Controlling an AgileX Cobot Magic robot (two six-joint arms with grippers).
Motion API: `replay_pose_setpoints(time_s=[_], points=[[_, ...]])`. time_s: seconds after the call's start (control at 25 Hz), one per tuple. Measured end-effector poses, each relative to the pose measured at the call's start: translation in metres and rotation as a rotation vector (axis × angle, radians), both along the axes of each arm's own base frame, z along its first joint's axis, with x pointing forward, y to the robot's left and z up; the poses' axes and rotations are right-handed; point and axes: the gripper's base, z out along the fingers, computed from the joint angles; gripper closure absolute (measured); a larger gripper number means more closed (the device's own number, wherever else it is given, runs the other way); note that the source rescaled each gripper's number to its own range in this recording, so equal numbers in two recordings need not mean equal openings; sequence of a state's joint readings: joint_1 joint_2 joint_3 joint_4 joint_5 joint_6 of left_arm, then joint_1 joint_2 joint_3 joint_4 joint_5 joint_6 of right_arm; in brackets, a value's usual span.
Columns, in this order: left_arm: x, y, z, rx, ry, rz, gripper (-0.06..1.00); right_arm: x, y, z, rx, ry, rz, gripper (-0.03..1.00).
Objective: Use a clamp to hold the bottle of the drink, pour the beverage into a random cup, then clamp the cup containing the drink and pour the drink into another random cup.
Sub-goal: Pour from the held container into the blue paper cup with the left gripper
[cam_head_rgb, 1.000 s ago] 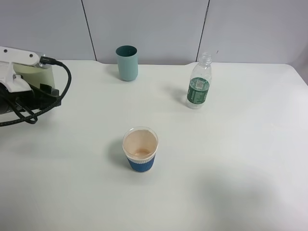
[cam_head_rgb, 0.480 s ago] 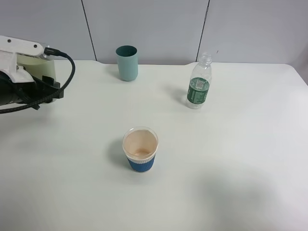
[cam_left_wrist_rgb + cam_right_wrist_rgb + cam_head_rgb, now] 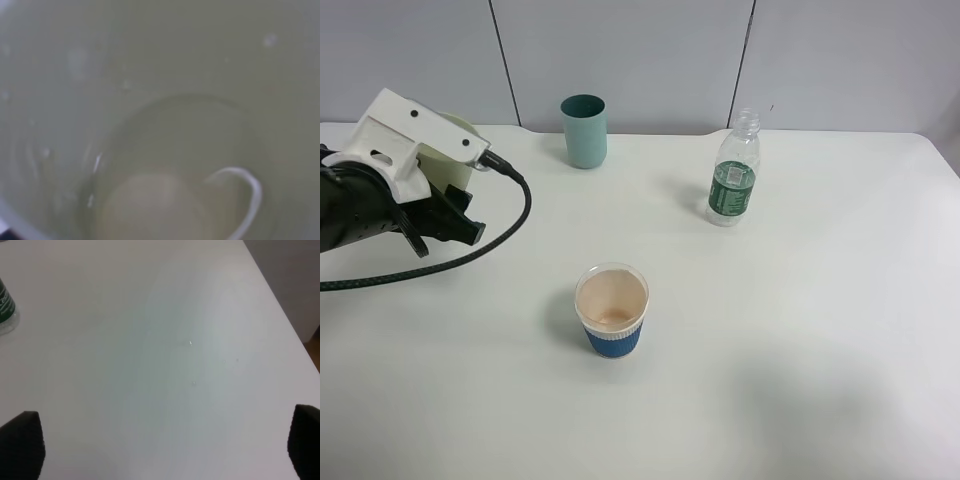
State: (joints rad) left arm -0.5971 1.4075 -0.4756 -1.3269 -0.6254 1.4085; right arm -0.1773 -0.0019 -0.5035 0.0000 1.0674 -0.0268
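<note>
Left hand [image 3: 432, 192] clasps cup [image 3: 150, 75] (tilted); right hand [image 3: 162, 442] agape

The pale yellow-green tumbler [image 3: 448, 168] sits in the grip of the left hand [image 3: 442, 200] near the desk's left edge, towards the far corner, half hidden behind the wrist. The wrist view looks straight into it: a little clear drink [image 3: 180, 165] lies at the bottom, droplets on the wall. The capless bottle [image 3: 733, 180], ribbed, clear and green-labelled, stands upright near the far edge, right of centre. The blue-sleeved paper cup [image 3: 612, 312], white-rimmed and beige inside, stands upright mid-desk.
</note>
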Motion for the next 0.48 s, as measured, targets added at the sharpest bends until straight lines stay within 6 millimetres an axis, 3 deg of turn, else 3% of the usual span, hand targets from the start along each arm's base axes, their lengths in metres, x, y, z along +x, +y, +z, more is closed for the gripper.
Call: replay_pose_setpoints(time_s=[0.48], points=[[-0.030, -0.039, 0.003, 0.239, -0.012, -0.191, 0.94, 0.000, 0.000, 0.000, 0.000, 0.000, 0.000, 0.00]])
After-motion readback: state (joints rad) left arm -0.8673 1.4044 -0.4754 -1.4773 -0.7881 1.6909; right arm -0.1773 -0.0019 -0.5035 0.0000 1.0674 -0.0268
